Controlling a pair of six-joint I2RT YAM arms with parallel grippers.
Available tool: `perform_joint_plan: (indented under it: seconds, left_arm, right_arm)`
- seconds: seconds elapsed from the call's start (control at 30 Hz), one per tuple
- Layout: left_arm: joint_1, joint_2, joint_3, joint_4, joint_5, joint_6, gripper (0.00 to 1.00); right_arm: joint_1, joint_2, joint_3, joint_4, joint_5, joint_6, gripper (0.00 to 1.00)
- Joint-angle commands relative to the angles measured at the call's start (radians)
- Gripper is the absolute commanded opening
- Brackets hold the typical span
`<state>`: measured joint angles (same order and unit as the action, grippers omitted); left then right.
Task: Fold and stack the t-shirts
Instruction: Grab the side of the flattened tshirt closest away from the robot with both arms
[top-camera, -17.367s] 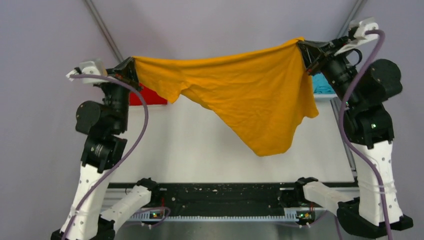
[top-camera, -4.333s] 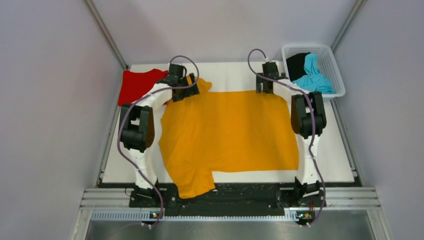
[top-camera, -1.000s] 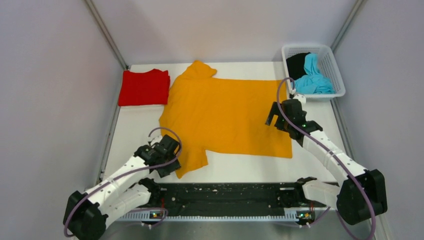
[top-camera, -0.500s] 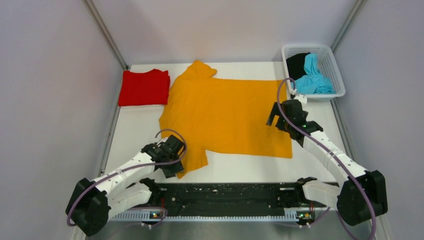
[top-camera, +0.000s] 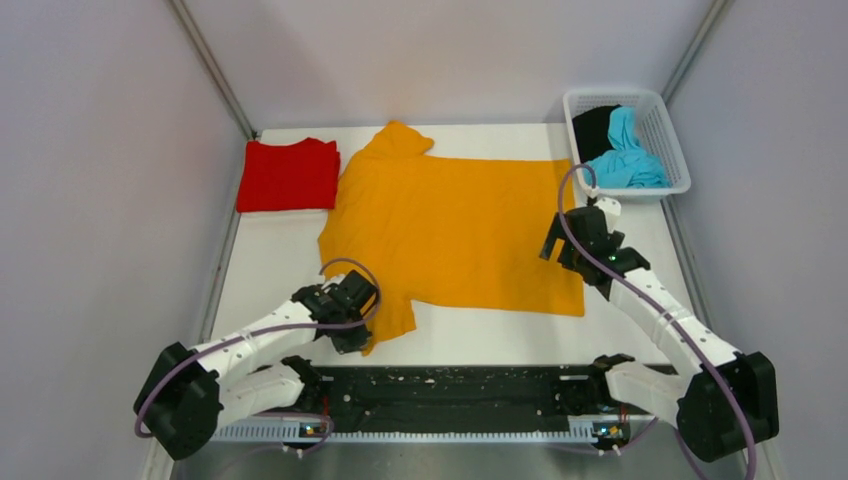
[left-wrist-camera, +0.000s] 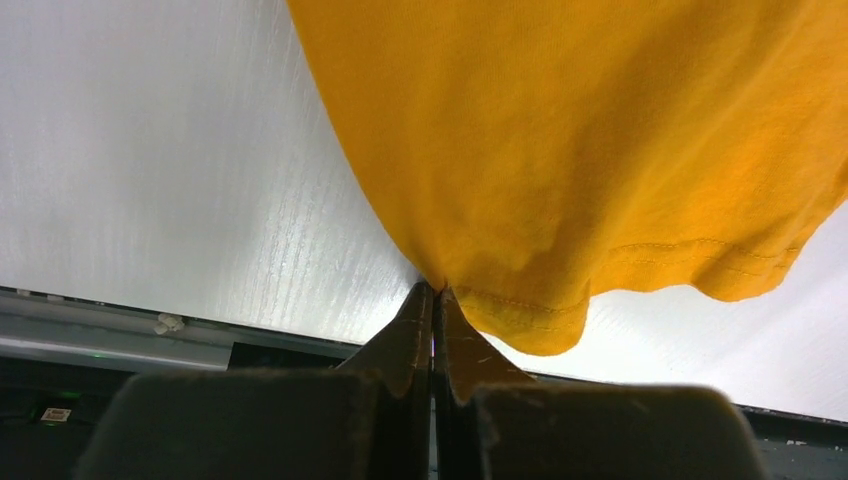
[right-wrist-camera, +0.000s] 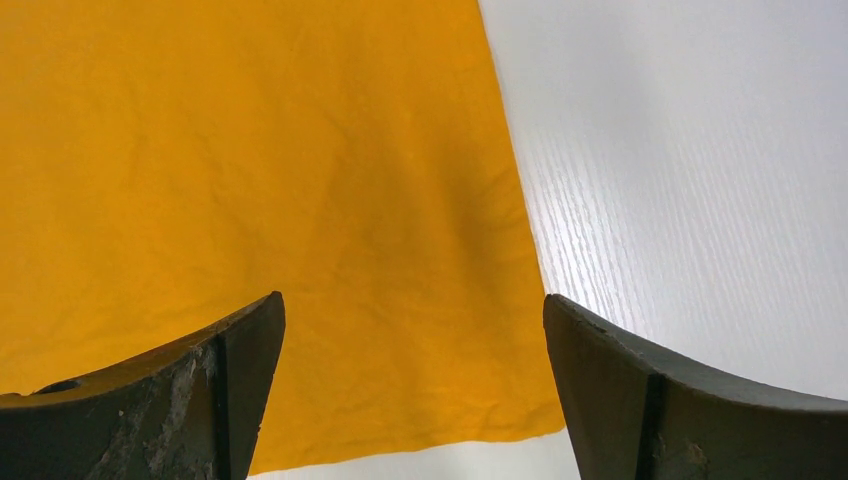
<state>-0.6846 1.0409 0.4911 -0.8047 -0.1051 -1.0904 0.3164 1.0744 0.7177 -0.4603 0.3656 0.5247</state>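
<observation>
The orange-yellow t-shirt (top-camera: 455, 230) lies spread flat across the middle of the table (top-camera: 480, 337), hem toward the right edge, one sleeve up at the far edge and the other sleeve (top-camera: 392, 322) pointing at the near edge. And there's the grab: the left gripper (left-wrist-camera: 434, 292) is pressed together on that near sleeve, pinching the cloth right by its stitched hem. Over at the shirt's right side the right gripper (right-wrist-camera: 410, 305) hangs with its fingers spread wide above the hem corner, holding nothing. Scoreboard, as I read it: the red t-shirt (top-camera: 288, 175) sits folded at the far left corner, one done; this orange one is laid out with no fold made; the cyan-blue t-shirt (top-camera: 628, 150) and black t-shirt (top-camera: 596, 125) wait bunched in the white mesh basket (top-camera: 668, 125) at the far right corner. Against a second ago, the left fingers were parted beside the sleeve and have now snapped shut on it, the right arm barely shifting.
</observation>
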Motion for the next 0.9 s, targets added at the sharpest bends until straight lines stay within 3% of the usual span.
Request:
perform_joint_plan:
  seconds: [0.0, 0.1, 0.27, 0.7, 0.87]
  left_arm:
    - [-0.007, -0.026, 0.025, -0.061, -0.063, -0.029, 0.00]
    - [-0.007, -0.079, 0.049, -0.182, -0.101, -0.061, 0.00]
    - [-0.010, -0.152, 0.014, -0.190, -0.040, -0.103, 0.00]
    - [-0.077, -0.200, 0.051, -0.307, 0.013, -0.245, 0.00]
    - [-0.088, -0.205, 0.074, -0.353, 0.006, -0.264, 0.00]
  right_arm:
    - [0.001, -0.065, 0.001, -0.127, 0.058, 0.076, 0.99]
    - [-0.009, -0.126, -0.024, -0.249, 0.077, 0.174, 0.99]
    - [-0.032, -0.236, -0.098, -0.357, 0.026, 0.306, 0.99]
    - [-0.034, -0.313, -0.248, -0.353, 0.026, 0.542, 0.97]
    - [-0.034, -0.329, -0.305, -0.308, 0.028, 0.561, 0.91]
